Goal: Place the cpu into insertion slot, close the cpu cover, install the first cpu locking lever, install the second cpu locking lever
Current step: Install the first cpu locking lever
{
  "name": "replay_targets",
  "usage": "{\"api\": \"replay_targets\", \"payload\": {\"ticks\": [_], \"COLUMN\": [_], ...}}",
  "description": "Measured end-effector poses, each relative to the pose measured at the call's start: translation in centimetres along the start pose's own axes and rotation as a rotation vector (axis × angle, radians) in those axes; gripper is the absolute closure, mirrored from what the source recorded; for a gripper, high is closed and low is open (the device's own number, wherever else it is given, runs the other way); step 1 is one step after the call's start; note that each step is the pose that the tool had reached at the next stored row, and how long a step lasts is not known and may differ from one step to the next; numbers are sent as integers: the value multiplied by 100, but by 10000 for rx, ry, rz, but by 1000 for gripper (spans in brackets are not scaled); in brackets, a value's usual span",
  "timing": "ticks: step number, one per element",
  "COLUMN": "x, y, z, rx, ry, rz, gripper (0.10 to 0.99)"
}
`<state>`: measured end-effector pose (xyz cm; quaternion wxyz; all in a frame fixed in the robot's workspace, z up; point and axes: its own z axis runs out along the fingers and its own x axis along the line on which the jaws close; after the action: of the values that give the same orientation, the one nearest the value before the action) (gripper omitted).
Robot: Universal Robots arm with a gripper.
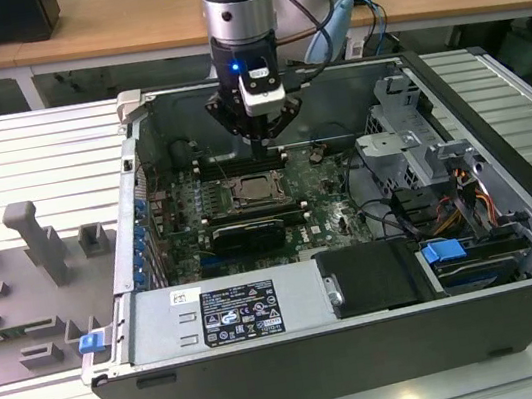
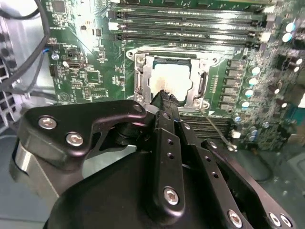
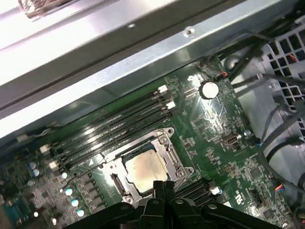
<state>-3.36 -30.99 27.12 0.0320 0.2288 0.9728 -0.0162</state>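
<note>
**A:** What do you see, starting from the exterior view's left?

**B:** First the case wall [image 1: 136,210]. Then the slot [image 1: 257,193]. The cpu [image 3: 145,171] lies flat in it, and the cover [image 2: 143,76] looks down over it.

**A:** And the gripper?

**B:** My gripper [image 1: 262,141] hangs over the slot's edge. Its fingers are pinched together and hold nothing.

**A:** So it's a lever now?

**B:** I think so. A thin lever [image 2: 217,128] sticks out loose. I'd push it with the tip, slow and straight, so it hooks and never scrapes the board [image 3: 214,129].
</note>
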Motion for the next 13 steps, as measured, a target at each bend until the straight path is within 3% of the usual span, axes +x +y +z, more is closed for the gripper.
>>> {"api": "replay_targets", "payload": {"ticks": [1,4,5,6,7,8,10,12,13], "x": [-1,-6,-7,-7,-7,-7,-6,-7,-7], "y": [0,3,3,3,3,3,4,3,3], "z": [-1,0,0,0,1,1,2,2,2], "rx": [36,-99,-212,-329,-525,-612,-683,-711,-742], "ry": [123,569,737,835,952,995,1024,996,935], "rz": [-68,-137,-185,-251,-397,-496,-871,-1286,-1530], "gripper": [980,980,980,980,980,980,980,980,980]}}
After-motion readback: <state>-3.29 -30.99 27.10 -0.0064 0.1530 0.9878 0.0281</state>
